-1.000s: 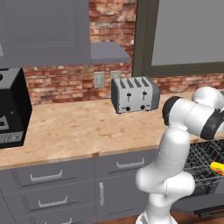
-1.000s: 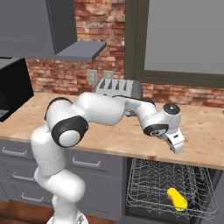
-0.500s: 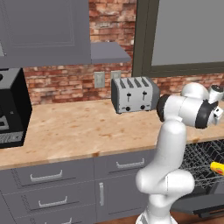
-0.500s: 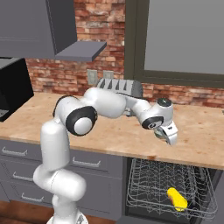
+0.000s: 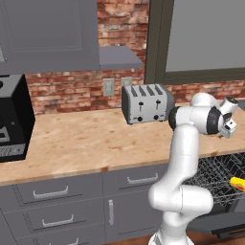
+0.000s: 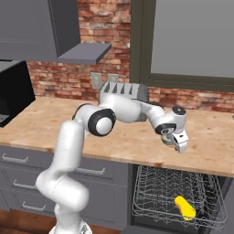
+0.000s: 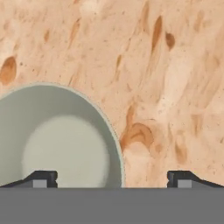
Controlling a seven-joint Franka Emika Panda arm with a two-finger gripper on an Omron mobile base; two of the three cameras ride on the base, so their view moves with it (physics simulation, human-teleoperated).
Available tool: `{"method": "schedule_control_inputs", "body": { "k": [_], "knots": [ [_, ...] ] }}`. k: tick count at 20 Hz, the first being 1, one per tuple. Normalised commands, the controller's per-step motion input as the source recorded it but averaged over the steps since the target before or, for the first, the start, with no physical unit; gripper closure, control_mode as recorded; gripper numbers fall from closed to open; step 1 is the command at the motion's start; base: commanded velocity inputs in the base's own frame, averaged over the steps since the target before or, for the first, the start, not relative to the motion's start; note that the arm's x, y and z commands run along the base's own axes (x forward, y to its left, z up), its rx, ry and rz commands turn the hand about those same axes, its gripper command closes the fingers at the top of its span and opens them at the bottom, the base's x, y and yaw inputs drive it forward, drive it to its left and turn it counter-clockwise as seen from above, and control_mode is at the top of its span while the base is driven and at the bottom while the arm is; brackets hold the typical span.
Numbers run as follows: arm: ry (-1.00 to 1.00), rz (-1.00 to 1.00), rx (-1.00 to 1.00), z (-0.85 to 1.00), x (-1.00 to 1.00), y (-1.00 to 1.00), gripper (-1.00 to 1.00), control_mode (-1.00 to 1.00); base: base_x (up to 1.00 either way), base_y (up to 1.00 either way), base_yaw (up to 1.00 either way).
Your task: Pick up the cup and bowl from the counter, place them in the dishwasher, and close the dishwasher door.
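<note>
Near the counter's (image 6: 137,146) front edge, above the open dishwasher (image 6: 176,196), we hover the gripper (image 7: 111,177), spread wide and empty, over the bowl (image 7: 57,140). Next we'd centre on its rim and descend.

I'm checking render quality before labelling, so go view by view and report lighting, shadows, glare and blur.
Left base view: even, flat light, no glare; the toaster is sharp. Right base view: same soft light, with no clear shadow under the open gripper on the counter. Hand view: the pale bowl has a soft, slightly blurred rim and gentle inner shading; the wood grain looks smeared.
</note>
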Motion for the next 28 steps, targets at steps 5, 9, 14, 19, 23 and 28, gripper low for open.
{"method": "schedule_control_inputs", "body": {
  "k": [5,9,14,19,23,28],
  "knots": [
    [0.02,0.0,0.06,-0.22,0.58,-0.23,1.0,-1.0,0.0,0.0,0.0],
    [0.02,0.0,0.01,-0.13,0.31,-0.06,1.0,-1.0,0.0,0.0,0.0],
    [0.0,0.0,-0.01,0.02,0.0,0.18,1.0,-1.0,0.0,0.0,0.0],
    [0.0,0.0,-0.17,0.0,-0.01,0.95,1.0,-1.0,0.0,0.0,0.0],
    [0.0,0.0,-0.24,-0.12,-0.29,1.0,1.0,-1.0,0.0,0.0,0.0],
    [-0.01,0.0,-0.2,-0.04,-0.54,0.67,1.0,-1.0,0.0,0.0,0.0]
  ]
}}
